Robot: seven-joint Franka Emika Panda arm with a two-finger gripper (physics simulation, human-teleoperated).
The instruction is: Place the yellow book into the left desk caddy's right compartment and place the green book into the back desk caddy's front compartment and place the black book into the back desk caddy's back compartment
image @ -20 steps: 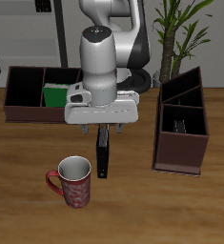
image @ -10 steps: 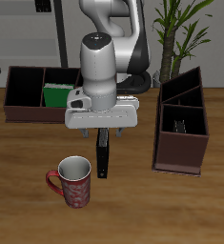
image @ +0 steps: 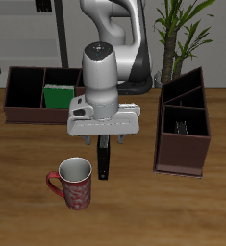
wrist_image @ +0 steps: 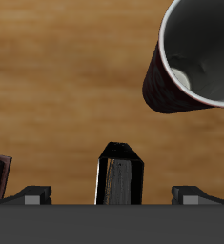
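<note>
Lengthwise front-to-back, black book [image: 105, 159] on edge, under claw [image: 105, 137]

The arm reaches forward from its base, wrist bent so the gripper [image: 105, 141] points straight down, close above the table. Its two fingers [wrist_image: 32, 195] are spread wide apart, with nothing clamped between them.

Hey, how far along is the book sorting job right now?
The green book already stands in the back desk caddy. The gripper is open above the black book, which stands on the table beside the mug, not yet grasped. It has yet to go into the caddy. The yellow book cannot be made out.
</note>
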